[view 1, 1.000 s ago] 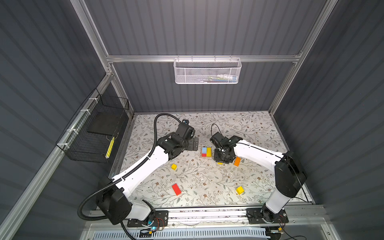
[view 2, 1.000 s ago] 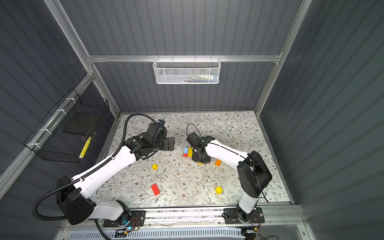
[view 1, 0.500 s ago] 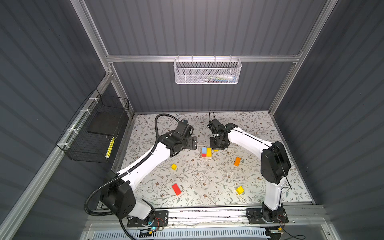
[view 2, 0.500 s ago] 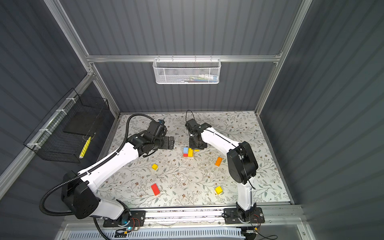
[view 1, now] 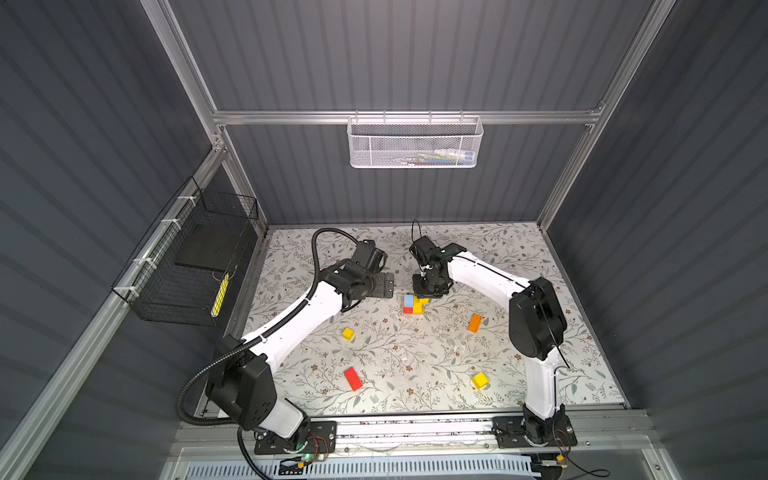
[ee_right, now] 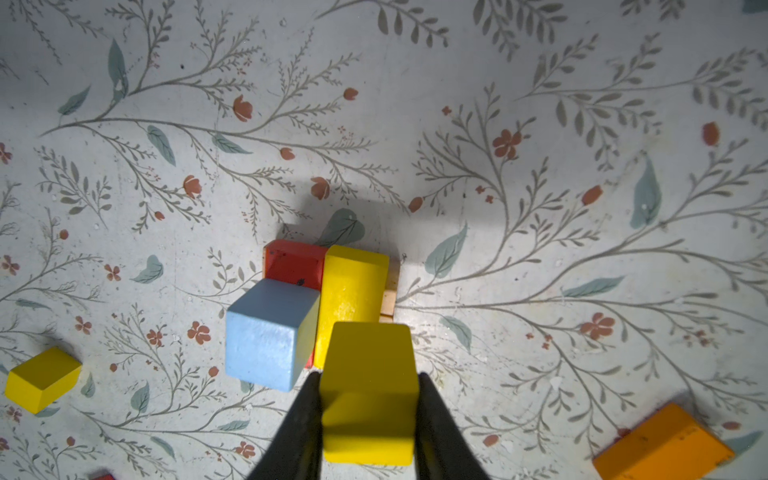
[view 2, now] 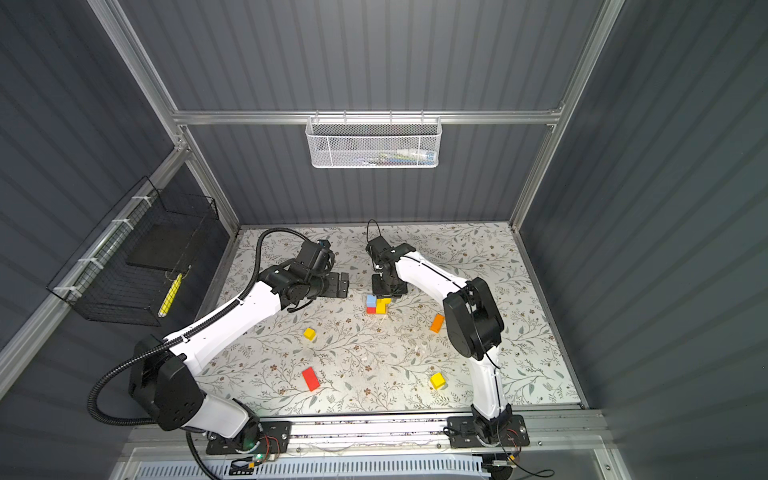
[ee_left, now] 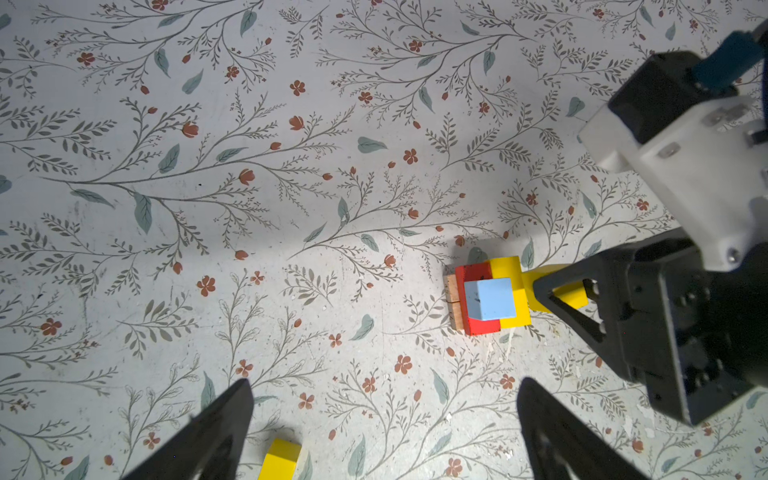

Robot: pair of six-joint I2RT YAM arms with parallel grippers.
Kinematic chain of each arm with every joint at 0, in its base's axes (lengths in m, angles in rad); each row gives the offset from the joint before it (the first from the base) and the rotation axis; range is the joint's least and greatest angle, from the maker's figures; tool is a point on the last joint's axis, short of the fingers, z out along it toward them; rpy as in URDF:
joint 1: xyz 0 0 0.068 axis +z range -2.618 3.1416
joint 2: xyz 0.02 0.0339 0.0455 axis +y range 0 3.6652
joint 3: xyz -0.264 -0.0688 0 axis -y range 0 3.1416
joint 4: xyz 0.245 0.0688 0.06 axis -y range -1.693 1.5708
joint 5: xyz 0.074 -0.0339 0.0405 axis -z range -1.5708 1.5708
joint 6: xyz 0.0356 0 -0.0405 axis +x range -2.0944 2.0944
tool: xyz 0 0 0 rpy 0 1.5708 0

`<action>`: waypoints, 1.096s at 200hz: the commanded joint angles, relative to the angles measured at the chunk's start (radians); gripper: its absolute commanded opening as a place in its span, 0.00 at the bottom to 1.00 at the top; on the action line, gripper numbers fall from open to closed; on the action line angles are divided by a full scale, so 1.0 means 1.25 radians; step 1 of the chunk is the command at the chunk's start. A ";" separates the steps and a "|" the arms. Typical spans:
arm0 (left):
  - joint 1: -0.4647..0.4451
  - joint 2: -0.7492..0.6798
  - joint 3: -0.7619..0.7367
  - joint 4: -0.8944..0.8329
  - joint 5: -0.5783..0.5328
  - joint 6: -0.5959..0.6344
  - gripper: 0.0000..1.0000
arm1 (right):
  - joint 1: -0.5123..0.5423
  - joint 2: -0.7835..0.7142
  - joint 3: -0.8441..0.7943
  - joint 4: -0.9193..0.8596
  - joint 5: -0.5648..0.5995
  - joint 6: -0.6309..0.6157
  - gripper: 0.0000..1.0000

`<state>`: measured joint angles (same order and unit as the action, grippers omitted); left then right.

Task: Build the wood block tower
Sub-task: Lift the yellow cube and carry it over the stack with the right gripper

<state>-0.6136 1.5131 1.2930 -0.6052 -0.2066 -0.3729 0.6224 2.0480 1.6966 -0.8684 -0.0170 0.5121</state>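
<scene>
The tower (view 1: 412, 304) (view 2: 376, 305) stands mid-table: a light-blue cube (ee_right: 270, 332) on a red brick (ee_right: 293, 259), a yellow brick (ee_right: 353, 286) alongside, and tan bricks (ee_left: 453, 303) underneath. My right gripper (ee_right: 369, 374) (view 1: 427, 289) is shut on a yellow block (ee_right: 368, 361) (ee_left: 575, 296). It hovers just behind the tower, over the yellow brick's end. My left gripper (ee_left: 384, 386) (view 1: 388, 284) is open and empty, left of the tower. Loose wood blocks lie around: a yellow cube (view 1: 348, 333), a red brick (view 1: 353, 378), an orange brick (view 1: 474, 323) and another yellow cube (view 1: 480, 380).
A white mesh basket (view 1: 414, 143) hangs on the back wall and a black wire basket (view 1: 195, 266) on the left wall. The arms' base rail (view 1: 415, 428) runs along the table's front edge.
My right gripper has carried the yellow block from the tower's right side round to just behind it. The left arm has barely moved.
</scene>
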 commanded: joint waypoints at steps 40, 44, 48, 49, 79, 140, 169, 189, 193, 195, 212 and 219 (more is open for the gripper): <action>0.009 0.002 0.027 -0.012 0.013 -0.006 0.99 | 0.007 0.021 0.018 -0.014 -0.013 0.014 0.23; 0.009 0.002 0.026 -0.012 0.013 -0.006 0.99 | 0.007 0.021 0.018 -0.013 -0.013 0.015 0.23; 0.010 0.002 0.026 -0.012 0.013 -0.006 0.99 | 0.007 0.021 0.019 -0.012 -0.013 0.016 0.23; 0.010 0.003 0.027 -0.012 0.013 -0.006 0.99 | 0.007 0.021 0.018 -0.012 -0.013 0.017 0.23; 0.011 0.001 0.026 -0.013 0.012 -0.006 0.99 | 0.008 0.026 0.023 -0.011 -0.011 0.025 0.25; 0.015 -0.007 0.018 -0.012 0.012 -0.005 0.99 | 0.010 0.042 0.036 -0.016 -0.014 0.030 0.27; 0.017 -0.009 0.015 -0.011 0.012 -0.004 0.99 | 0.012 0.044 0.039 -0.017 -0.011 0.032 0.29; 0.017 -0.009 0.011 -0.009 0.014 -0.005 0.99 | 0.012 0.044 0.039 -0.017 -0.013 0.035 0.31; 0.018 -0.009 0.011 -0.009 0.014 -0.004 0.99 | 0.012 0.043 0.040 -0.016 -0.013 0.035 0.32; 0.018 -0.008 0.011 -0.009 0.014 -0.004 0.99 | 0.012 0.043 0.040 -0.016 -0.013 0.035 0.32; 0.018 -0.010 0.011 -0.010 0.014 -0.004 0.99 | 0.013 0.044 0.039 -0.016 -0.012 0.037 0.34; 0.018 -0.010 0.011 -0.010 0.014 -0.004 0.99 | 0.013 0.044 0.040 -0.016 -0.012 0.037 0.35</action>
<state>-0.6003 1.5131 1.2945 -0.6052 -0.2043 -0.3733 0.6319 2.1021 1.7191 -0.8684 -0.0315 0.5461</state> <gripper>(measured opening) 0.988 0.340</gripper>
